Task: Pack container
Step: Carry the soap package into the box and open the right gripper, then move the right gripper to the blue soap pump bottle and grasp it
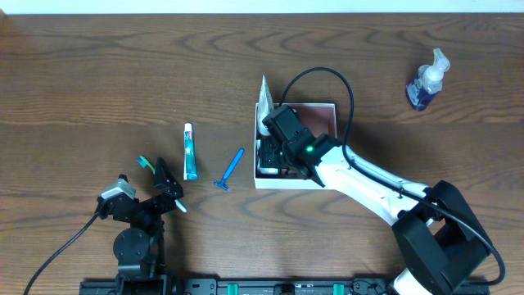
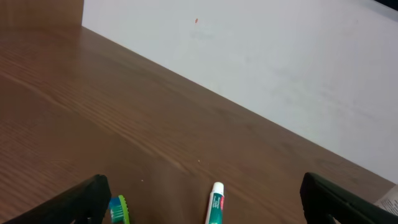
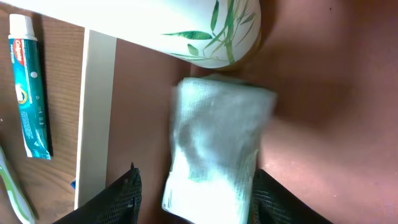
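Note:
The container (image 1: 327, 105), a white-walled box with a pinkish-brown inside, stands mid-table; its wall also shows in the right wrist view (image 3: 96, 112). My right gripper (image 1: 278, 149) is down inside it. Its open jaws (image 3: 196, 199) straddle a white wrapped packet (image 3: 214, 130) that lies on the floor. There is a gap at the left finger. A white tube with green leaves (image 3: 205, 31) leans in the container's far corner (image 1: 264, 102). My left gripper (image 1: 168, 184) is open and empty (image 2: 205, 198), low over the table.
A teal toothpaste tube (image 1: 190, 152) (image 2: 216, 205) (image 3: 26, 93), a blue razor (image 1: 231, 170) and a green toothbrush (image 1: 146, 163) (image 2: 118, 210) lie left of the container. A blue pump bottle (image 1: 427, 82) stands at the far right.

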Available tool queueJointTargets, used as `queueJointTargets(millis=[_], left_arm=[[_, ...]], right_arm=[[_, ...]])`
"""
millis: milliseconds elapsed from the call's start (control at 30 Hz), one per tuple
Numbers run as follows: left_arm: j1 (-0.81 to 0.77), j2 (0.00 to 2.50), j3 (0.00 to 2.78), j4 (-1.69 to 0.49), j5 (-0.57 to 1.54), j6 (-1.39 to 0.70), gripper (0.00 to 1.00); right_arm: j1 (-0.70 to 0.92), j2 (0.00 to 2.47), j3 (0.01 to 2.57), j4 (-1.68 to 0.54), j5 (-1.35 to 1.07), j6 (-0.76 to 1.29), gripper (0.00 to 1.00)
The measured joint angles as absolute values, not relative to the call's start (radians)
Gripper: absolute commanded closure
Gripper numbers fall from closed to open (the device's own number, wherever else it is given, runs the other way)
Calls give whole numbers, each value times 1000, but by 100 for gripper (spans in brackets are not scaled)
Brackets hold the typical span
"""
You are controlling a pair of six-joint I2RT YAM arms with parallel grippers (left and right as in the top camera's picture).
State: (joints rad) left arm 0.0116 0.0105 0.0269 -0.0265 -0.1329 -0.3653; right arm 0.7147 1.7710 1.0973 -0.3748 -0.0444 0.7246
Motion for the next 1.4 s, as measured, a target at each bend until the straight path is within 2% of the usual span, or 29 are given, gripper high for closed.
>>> queueJointTargets(millis=[533, 733, 900, 1133, 1300, 1400], left_arm=[[12, 10, 27, -27, -133, -365, 2], [12, 10, 27, -27, -133, -365, 2], [12, 10, 27, -27, -133, -365, 2], [12, 10, 27, -27, -133, -365, 2], [12, 10, 27, -27, -133, -365, 2], [12, 10, 27, -27, -133, -365, 2]], right_arm=[[715, 1752, 1097, -412, -45, 715, 43], [715, 1563, 1096, -517, -29, 694, 41], [688, 1328, 1097, -586, 25, 652, 33], [472, 1114, 1097, -584, 203, 482, 26], [244, 1100, 1097, -496, 270, 344, 24], [114, 1123, 1097, -433, 258, 278, 19]])
